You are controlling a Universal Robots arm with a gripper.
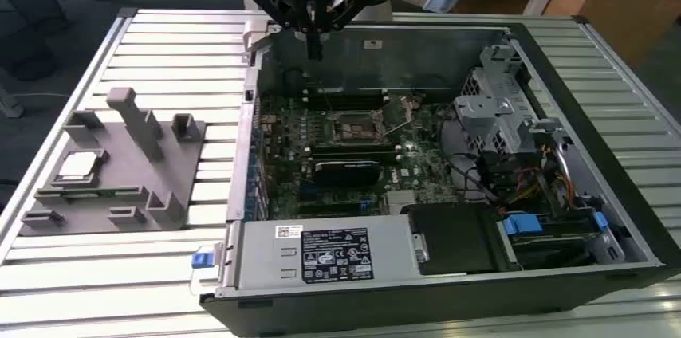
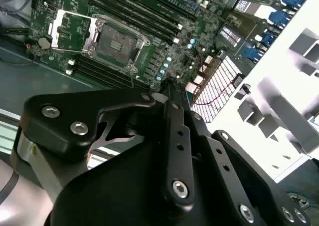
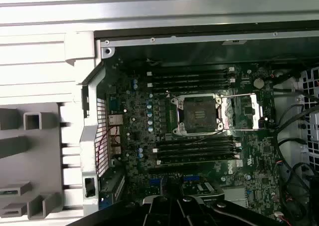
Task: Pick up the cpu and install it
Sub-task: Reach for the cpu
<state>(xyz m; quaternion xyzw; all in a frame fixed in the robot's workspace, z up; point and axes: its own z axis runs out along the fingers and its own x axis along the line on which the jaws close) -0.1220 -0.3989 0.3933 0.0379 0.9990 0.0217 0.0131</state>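
Note:
The cpu (image 1: 76, 165), a small silvery-white square, lies on the grey holder block (image 1: 112, 170) at the exterior view's left, outside the computer case. My gripper (image 1: 315, 53) hangs over the inside of the case, well away from the cpu, with its black fingers pressed together and nothing between them. Inside the case, the black socket (image 1: 356, 127) sits in the middle of the green motherboard. In both wrist views the socket (image 3: 199, 115) (image 2: 115, 41) stands uncovered, its metal frame (image 3: 245, 111) swung aside. The gripper (image 2: 167, 85) points toward the board's edge.
The open case (image 1: 553, 31) lies on a slatted metal table (image 1: 159, 43). Memory sticks (image 3: 192, 79) flank the socket on both sides. A drive cage (image 1: 500, 107) and cables fill the case's right side, and a power supply (image 1: 330, 254) sits along the near wall.

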